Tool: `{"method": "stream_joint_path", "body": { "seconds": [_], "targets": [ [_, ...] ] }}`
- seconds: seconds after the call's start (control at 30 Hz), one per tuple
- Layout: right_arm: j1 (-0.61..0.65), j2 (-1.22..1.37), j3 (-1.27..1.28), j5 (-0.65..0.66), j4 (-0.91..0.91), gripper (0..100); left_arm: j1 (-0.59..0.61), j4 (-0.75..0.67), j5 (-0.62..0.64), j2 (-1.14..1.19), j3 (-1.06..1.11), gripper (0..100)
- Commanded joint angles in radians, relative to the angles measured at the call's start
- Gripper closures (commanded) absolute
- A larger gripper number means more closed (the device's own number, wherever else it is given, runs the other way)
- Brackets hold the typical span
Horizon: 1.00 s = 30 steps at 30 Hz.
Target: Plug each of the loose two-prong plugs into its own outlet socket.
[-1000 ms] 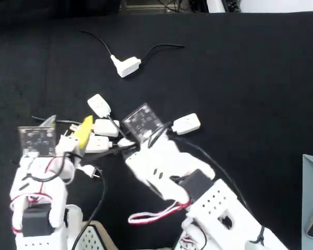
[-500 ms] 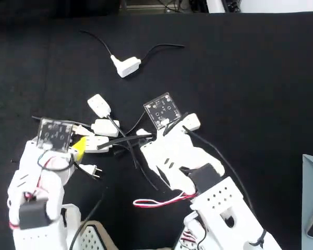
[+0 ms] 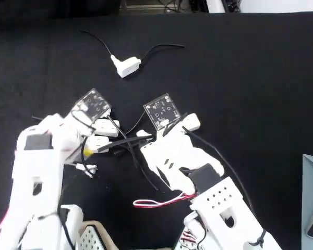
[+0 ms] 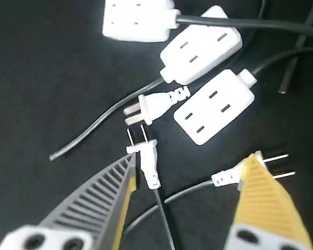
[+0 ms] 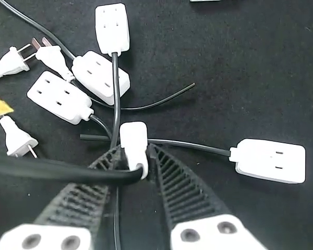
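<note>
Gripping a white plug [image 5: 133, 136], my right hand [image 5: 134, 152] sits near the lone socket [image 5: 270, 160] — I'd square its prongs to the slots before pushing. My left hand [image 4: 192, 159] hangs open, farther off.

R gripper [image 5: 134, 152] pinches white plug [image 5: 133, 136], seemingly; socket [image 5: 270, 161] apart.

The left arm [image 3: 39, 161] rises from the near left edge of the worktop and leans forward and inward, its wrist bent down. The left end effector [image 4: 192, 160] is spread wide, with a grey finger [image 4: 101, 200] on one side and a yellow finger [image 4: 263, 198] on the other. The right arm [image 3: 182, 156] stretches from the near right toward the middle. The right end effector [image 5: 134, 151] has its two dark ribbed fingers [image 5: 182, 187] drawn in against a white plug [image 5: 134, 139].
</note>
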<state>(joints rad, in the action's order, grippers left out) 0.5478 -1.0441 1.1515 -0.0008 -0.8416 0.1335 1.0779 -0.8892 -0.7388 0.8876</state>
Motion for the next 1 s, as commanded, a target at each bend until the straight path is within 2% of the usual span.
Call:
{"method": "stream_joint_path", "body": {
  "seconds": [0.0, 0.17, 0.33, 0.47, 0.57, 0.8, 0.97],
  "targets": [
    [-0.011, -0.013, -0.005, -0.002, -0.002, 98.7, -0.013, -0.009, -0.100, 0.221, -0.165, 69],
    [-0.011, -0.013, -0.005, -0.002, -0.002, 98.7, -0.021, -0.018, -0.161, 0.404, -0.254, 69],
    [-0.008, -0.013, 0.004, -0.002, -0.002, 98.7, -0.051, -0.091, -0.160, 0.525, -0.292, 69],
    [-0.008, -0.013, 0.004, -0.002, -0.002, 98.7, -0.064, -0.161, -0.157, 0.588, -0.283, 69],
    [-0.008, -0.013, 0.004, -0.002, -0.002, 98.7, -0.070, -0.196, -0.107, 0.624, -0.285, 69],
    [-0.009, -0.016, 0.005, -0.002, -0.003, 98.7, -0.074, -0.198, -0.080, 0.643, -0.229, 70],
    [-0.009, -0.019, -0.004, -0.002, -0.038, 98.7, -0.117, -0.192, -0.041, 0.634, -0.196, 88]
  ]
}}
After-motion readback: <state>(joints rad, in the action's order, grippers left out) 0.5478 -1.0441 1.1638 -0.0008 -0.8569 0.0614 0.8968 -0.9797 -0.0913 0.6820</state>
